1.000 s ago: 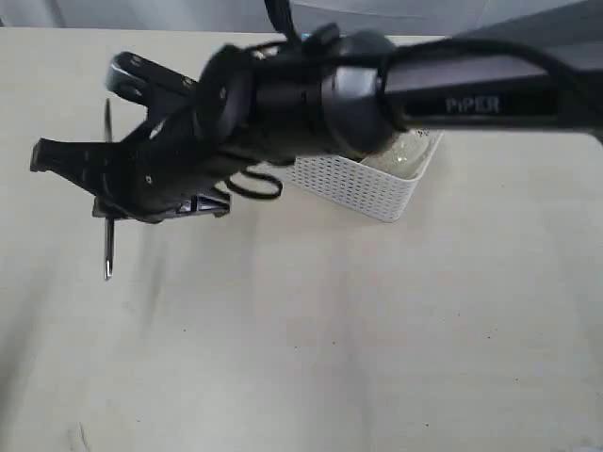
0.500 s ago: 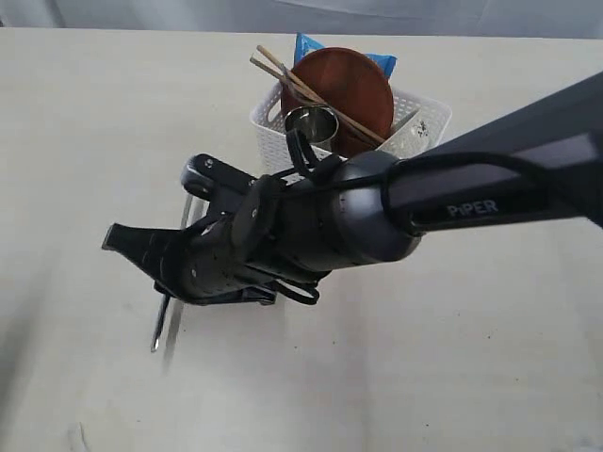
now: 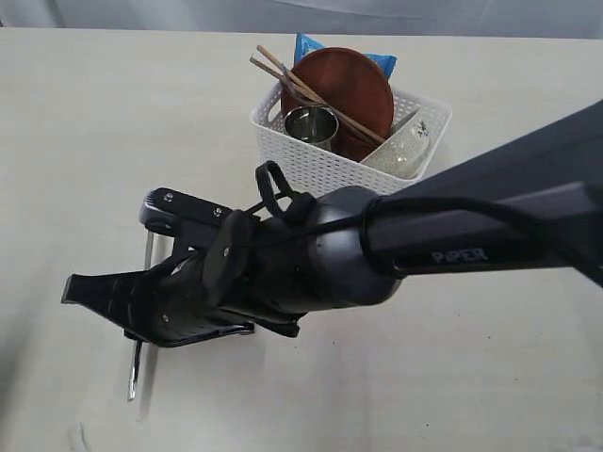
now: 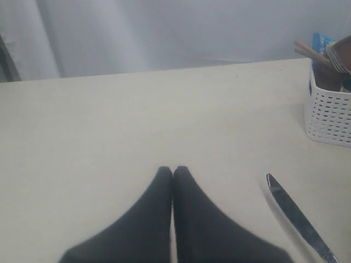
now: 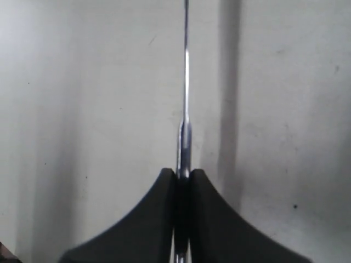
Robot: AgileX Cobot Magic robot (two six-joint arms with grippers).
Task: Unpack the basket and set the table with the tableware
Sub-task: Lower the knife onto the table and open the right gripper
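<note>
The right arm (image 3: 452,245) reaches from the right of the scene across the middle to the near left part of the table (image 3: 490,377). The right gripper (image 5: 184,174) is clamped on a thin steel utensil (image 3: 133,372). Its two fingers are pressed against the flat sides, and the shaft runs out beyond the fingertips. The utensil is seen edge-on, so whether it is a knife or a fork cannot be told. In the exterior view its lower end shows below the gripper body, close over the tabletop at the near left. Whether it touches the surface cannot be told.

The left gripper (image 4: 173,171) has its fingers closed together with nothing between them. It is well above bare tabletop. A steel knife (image 4: 296,216) lies flat on the table just beside it and well apart from the basket (image 3: 339,169).

The basket stands at the far centre of the table, beyond the right arm. It holds:
- a round brown plate (image 3: 344,89), standing on edge;
- a steel cup (image 3: 311,122), in front of the plate;
- wooden chopsticks (image 3: 311,89), leaning across the plate;
- a pale bowl (image 3: 400,151), at the right end;
- a blue packet (image 3: 320,45), behind the plate.
</note>
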